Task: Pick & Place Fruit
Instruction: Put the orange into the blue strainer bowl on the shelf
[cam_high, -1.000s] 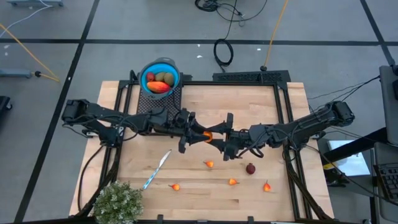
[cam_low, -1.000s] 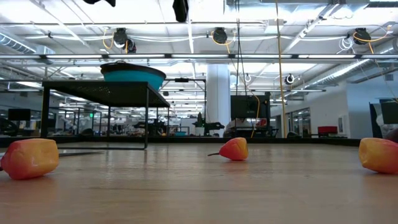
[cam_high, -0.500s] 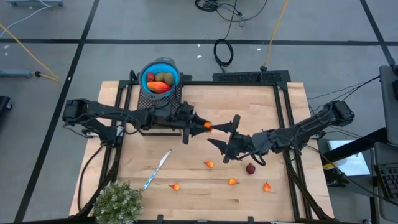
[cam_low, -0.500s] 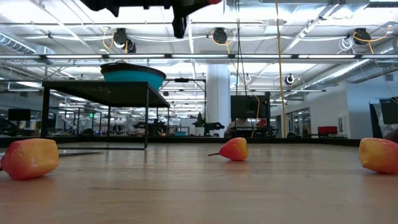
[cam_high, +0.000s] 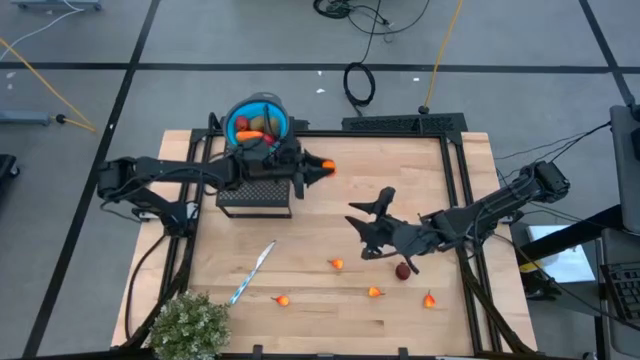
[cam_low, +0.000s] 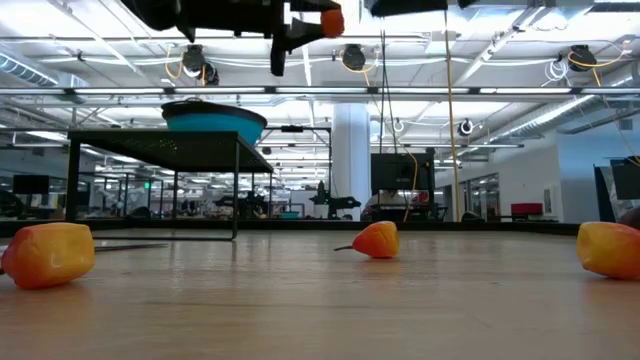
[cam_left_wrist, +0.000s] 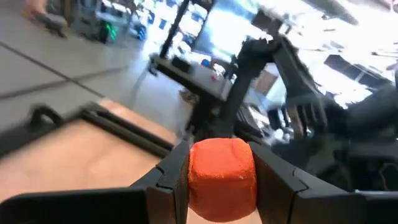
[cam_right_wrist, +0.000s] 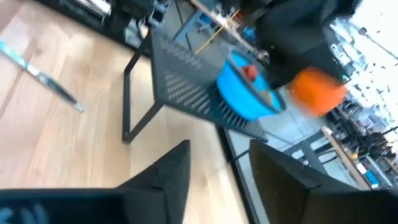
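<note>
Blue-handled knife (cam_high: 254, 270) lies diagonally on wooden table (cam_high: 420, 160), front-left area, blade twd centre. Bushy green plant (cam_high: 189, 326) sits at front-left corner, near knife handle end. Black mesh stand (cam_high: 255, 192) at rear-left of table. Black cable coil (cam_high: 359, 84) and yellow cable (cam_high: 440, 50) on grey floor behind table.

High cam: overhead, straight down, far; whole table (cam_high: 330, 310), both arms.
Low cam: tabletop level, facing room; fruit close.
L wrist cam: close behind own fingers (cam_left_wrist: 166, 177), looking at other arm.
R wrist cam: looks along table to bowl (cam_right_wrist: 245, 93); bowl also in high & low.
</note>
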